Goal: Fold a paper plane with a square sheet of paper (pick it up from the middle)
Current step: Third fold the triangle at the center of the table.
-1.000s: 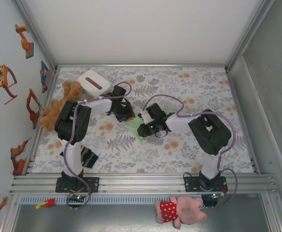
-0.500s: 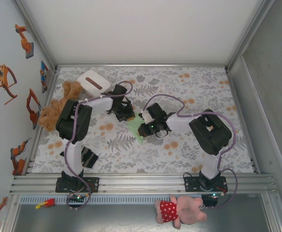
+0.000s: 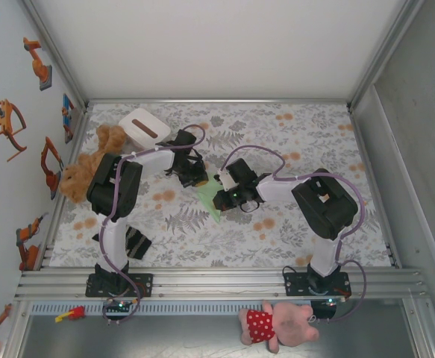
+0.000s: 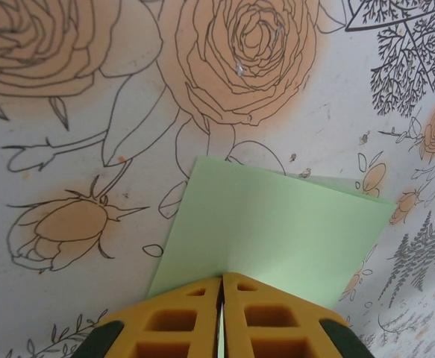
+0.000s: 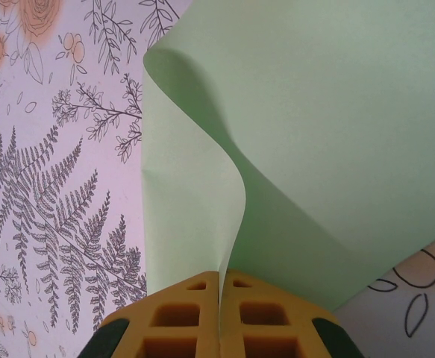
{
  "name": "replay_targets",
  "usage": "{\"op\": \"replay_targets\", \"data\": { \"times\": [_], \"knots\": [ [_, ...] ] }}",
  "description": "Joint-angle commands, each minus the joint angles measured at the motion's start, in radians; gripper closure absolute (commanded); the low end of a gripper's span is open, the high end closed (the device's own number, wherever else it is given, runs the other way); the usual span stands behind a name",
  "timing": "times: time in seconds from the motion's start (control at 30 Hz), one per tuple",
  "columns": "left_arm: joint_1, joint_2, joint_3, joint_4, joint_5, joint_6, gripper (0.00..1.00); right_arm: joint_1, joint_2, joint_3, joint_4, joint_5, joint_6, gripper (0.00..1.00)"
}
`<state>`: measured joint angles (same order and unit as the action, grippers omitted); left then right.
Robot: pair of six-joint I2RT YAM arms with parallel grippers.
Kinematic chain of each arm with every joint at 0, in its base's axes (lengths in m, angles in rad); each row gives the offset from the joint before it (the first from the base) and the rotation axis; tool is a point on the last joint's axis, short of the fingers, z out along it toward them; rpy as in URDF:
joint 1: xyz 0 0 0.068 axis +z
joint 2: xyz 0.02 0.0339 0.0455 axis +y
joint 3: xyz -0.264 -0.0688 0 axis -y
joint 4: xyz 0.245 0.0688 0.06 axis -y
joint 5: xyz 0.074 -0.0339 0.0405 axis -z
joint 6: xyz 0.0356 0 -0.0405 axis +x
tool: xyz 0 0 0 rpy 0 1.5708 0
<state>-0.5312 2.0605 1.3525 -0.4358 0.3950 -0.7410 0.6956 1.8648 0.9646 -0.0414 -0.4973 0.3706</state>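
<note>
1. Just off the table's near edge, in front of the rail, lie one pink plush toy (image 3: 277,326) in a red dotted dress and, toward the left, one small red and yellow object (image 3: 69,314) too small to make out.
2. Two arms rise from the near edge. Beside the left arm's base lies one striped dark cloth (image 3: 133,242), partly covered by that arm.
3. Near the middle of the table (image 3: 314,134) lies the one sheet of paper (image 3: 207,200), pale green. From above, the two gripper heads cover most of it and a narrow strip shows between them.
4. The right gripper (image 3: 221,198) has its yellow fingers pressed together on the sheet's edge. In the right wrist view that edge curls up from the table in a wave and runs in between the fingertips (image 5: 221,277), and the frame edge cuts off the rest of the sheet (image 5: 336,134).
5. Just beyond, the left gripper (image 3: 195,179) rests its fingertips on top of the sheet. In the left wrist view its fingers (image 4: 221,280) are closed to a hairline and the paper (image 4: 277,239) spreads flat away from them. A second layer peeks out along its far right edge, but I cannot tell how it is folded.
6. At the left edge lies one brown plush toy (image 3: 90,160), partly behind the left arm.
7. Near the far left corner stands the single container, one white box (image 3: 144,127) with a dark slot on top. Its inside is hidden.
</note>
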Motion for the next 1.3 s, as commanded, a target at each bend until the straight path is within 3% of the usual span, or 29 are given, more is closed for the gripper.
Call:
{"op": "replay_targets", "data": {
  "times": [0.0, 0.2, 0.5, 0.87, 1.27],
  "knots": [
    [-0.018, 0.045, -0.003, -0.101, -0.047, 0.031, 0.89, -0.008, 0.03, 0.006, -0.037, 0.008, -0.006, 1.0],
    [-0.019, -0.118, -0.021, -0.019, -0.028, -0.029, 0.85, -0.009, 0.037, 0.006, -0.04, -0.004, -0.007, 1.0],
    [-0.06, -0.337, -0.334, 0.253, 0.023, -0.221, 0.81, -0.008, 0.046, 0.01, -0.037, -0.002, 0.002, 1.0],
    [-0.128, -0.272, -0.396, 0.284, 0.027, -0.279, 0.9, -0.009, 0.057, 0.014, -0.047, 0.004, 0.007, 1.0],
    [-0.128, -0.267, -0.396, 0.208, -0.039, -0.262, 0.92, -0.008, 0.059, 0.02, -0.067, 0.015, 0.002, 1.0]
  ]
}}
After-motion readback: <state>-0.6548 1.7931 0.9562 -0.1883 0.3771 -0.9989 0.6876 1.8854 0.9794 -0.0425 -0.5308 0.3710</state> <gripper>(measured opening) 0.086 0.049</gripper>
